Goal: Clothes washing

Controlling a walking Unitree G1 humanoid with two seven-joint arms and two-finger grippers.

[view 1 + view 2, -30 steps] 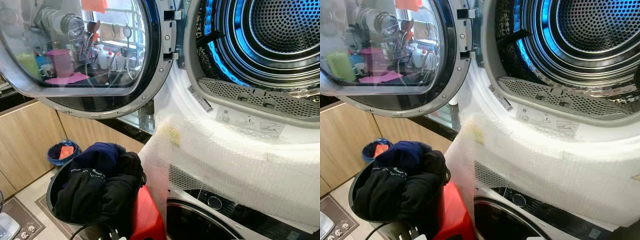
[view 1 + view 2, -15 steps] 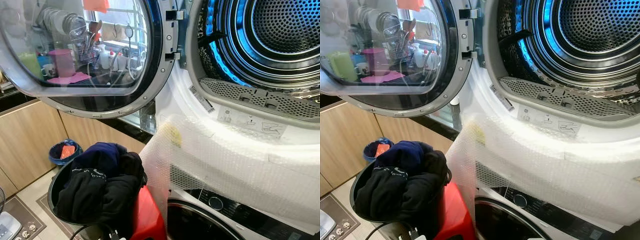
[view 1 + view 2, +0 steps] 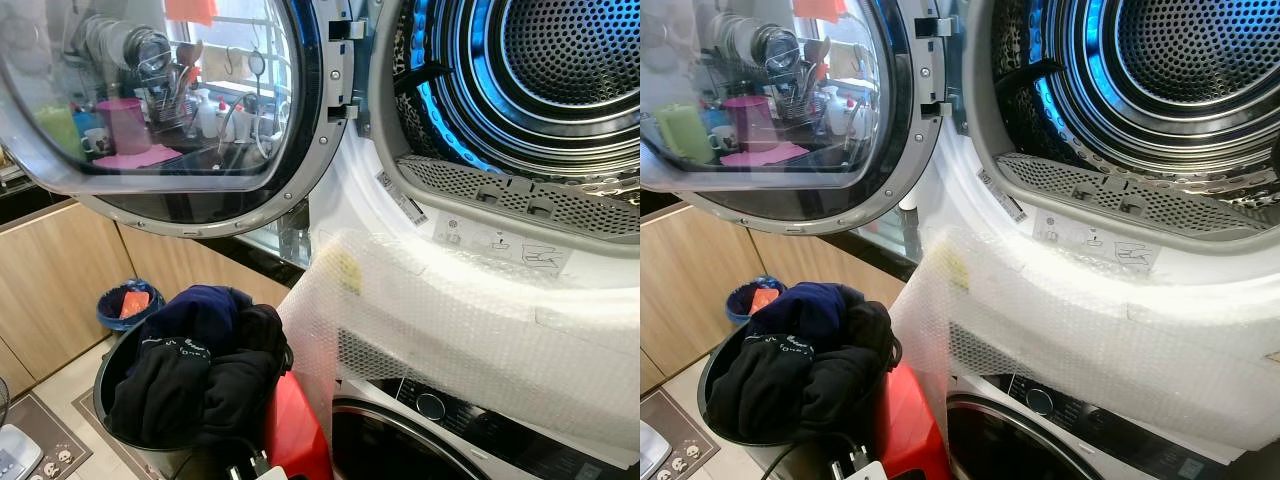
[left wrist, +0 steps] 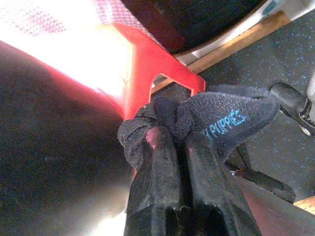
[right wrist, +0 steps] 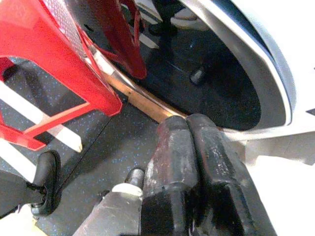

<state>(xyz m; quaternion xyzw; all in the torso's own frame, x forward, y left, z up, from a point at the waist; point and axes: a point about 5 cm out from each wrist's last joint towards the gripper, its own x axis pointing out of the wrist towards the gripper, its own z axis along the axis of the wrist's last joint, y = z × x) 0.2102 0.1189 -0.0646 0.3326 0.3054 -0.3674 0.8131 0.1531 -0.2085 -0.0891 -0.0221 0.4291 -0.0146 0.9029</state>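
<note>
- where the left gripper (image 4: pixel 179 135) hangs beside the red stool (image 4: pixel 147 64), its fingers pinch a dark navy sock (image 4: pixel 216 115), bunched, fuzzy knit, blue lettering.
- right gripper (image 5: pixel 189 123): fingers pressed together, holding nothing, above the floor.

Drum mouth (image 3: pixel 560 70) wide open; door (image 3: pixel 170 110) swung left; bubble wrap (image 3: pixel 470 340) (loose) below.

Pale wooden cabinet fronts (image 3: pixel 60 280) are running along the left under a dark countertop (image 3: pixel 30 195). A small blue bin (image 3: pixel 125 303) is standing on the light tiled floor (image 3: pixel 60 375) beside a patterned mat (image 3: pixel 45 450). Daylight is glaring off a red plastic stool (image 5: pixel 54 64), which is resting on dark speckled flooring (image 5: pixel 103 147).
</note>
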